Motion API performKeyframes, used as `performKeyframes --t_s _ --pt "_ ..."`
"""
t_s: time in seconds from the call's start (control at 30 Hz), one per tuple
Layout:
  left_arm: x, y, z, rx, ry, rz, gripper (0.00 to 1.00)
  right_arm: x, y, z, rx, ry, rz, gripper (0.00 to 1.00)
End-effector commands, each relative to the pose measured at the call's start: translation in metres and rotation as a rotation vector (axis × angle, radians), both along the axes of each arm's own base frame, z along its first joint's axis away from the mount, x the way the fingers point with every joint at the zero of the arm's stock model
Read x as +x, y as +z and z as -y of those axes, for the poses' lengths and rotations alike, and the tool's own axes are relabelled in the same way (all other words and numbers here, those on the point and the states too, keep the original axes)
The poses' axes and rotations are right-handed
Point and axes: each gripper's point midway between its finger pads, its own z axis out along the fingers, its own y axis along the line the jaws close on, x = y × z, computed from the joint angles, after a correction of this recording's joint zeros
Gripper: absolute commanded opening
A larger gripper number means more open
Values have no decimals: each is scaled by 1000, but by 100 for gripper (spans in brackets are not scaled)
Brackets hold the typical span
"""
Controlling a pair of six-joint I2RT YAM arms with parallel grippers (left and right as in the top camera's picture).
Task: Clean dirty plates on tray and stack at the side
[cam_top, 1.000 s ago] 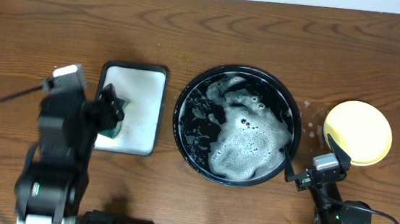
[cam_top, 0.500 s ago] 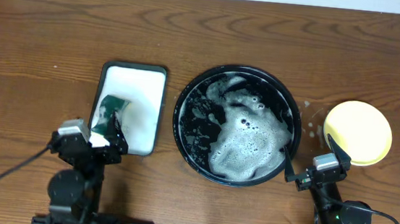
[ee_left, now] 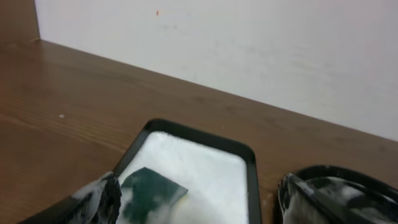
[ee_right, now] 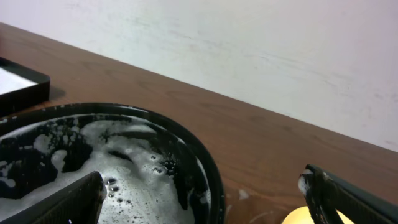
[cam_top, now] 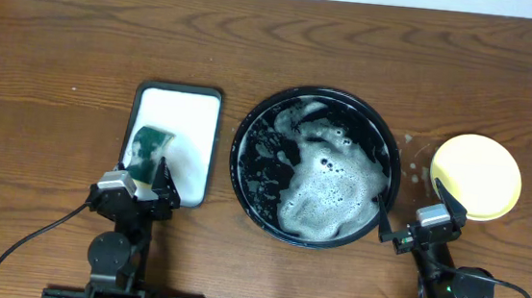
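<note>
While both arms' jaws stand apart and empty, we see a foamy black tray [cam_top: 244, 181]. A yellow plate [cam_top: 476, 175] sits beside it on the worktop [cam_top: 62, 54].

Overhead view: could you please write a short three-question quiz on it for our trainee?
1. True or false: the yellow plate lies inside the black tray.
2. What lies in the white dish? A) a green sponge B) a fork C) a cup
3. Fill in: much of the black tray's inside is covered with white ____.

Key
1. False: it sits on the table, right of the tray.
2. A
3. foam
</note>
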Motion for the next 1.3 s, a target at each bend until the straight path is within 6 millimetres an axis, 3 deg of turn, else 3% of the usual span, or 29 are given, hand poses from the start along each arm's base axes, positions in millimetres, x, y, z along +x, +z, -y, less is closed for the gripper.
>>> performKeyframes --t_s 0.0,0.27,1.27 --pt "0 -10 1 9 -10 -21 82 0 0 -1 -6 0 6 99" --pt "-1 -19 1 10 -10 -60 82 0 0 -1 -6 0 6 99" --pt "-1 -20 1 10 -10 -62 82 0 -1 -1 -6 0 5 99"
